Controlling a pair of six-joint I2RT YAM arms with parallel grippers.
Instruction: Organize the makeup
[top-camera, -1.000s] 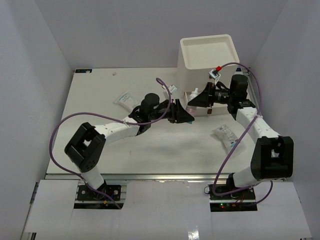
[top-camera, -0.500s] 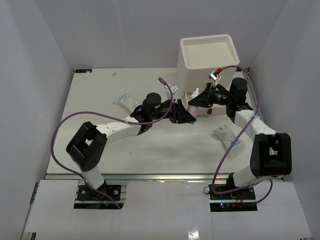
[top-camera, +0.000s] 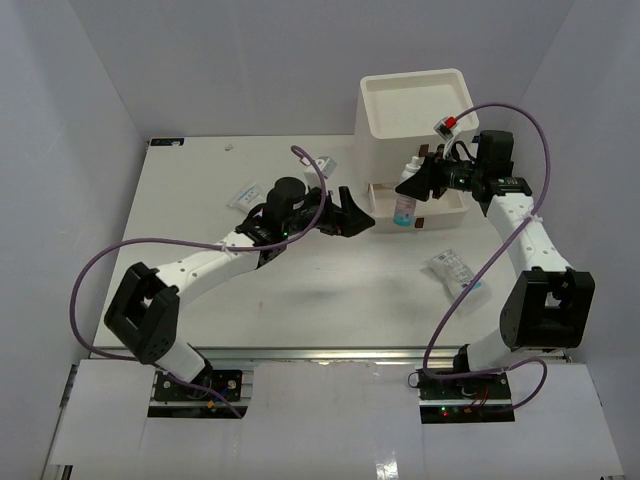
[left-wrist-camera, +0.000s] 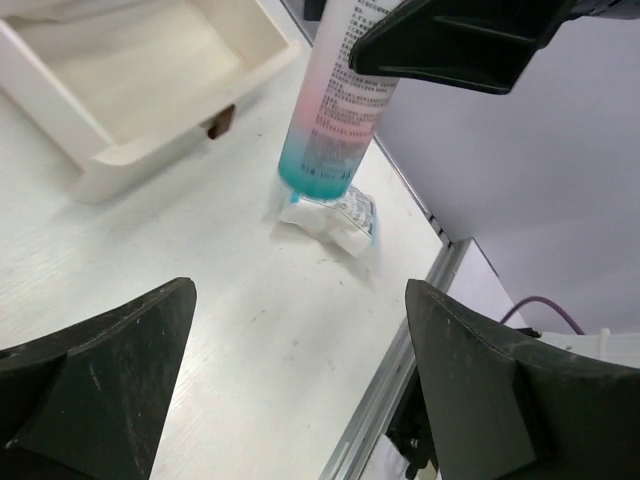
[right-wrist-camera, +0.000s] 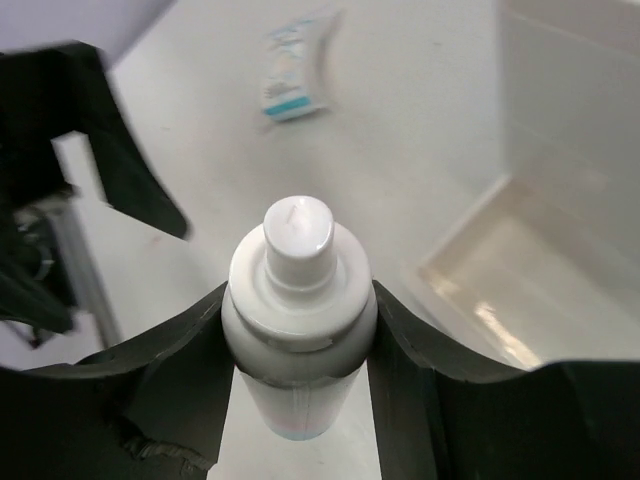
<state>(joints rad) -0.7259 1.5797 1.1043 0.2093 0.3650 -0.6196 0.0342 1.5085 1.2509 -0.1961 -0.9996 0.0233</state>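
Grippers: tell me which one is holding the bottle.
The right gripper, closed around the pink-and-teal bottle just below its white cap; the left gripper is open and holds nothing.

Drawer box standing far right on the bench, makeup lying around it.
The drawer box (top-camera: 412, 115) is standing at the far right of the bench (top-camera: 200, 300), its lowest drawer (top-camera: 445, 207) sticking out toward the near side. The pump bottle (top-camera: 406, 198) is held upright in the air, in front of the left half of that drawer, between the fingers of the right pincer (top-camera: 415, 180). The left pincer (top-camera: 355, 212) is hovering left of the bottle, apart from it. The right packet (top-camera: 455, 272) is lying nearer, toward the right edge; the left packet (top-camera: 247, 194) is lying well left, behind the left arm.
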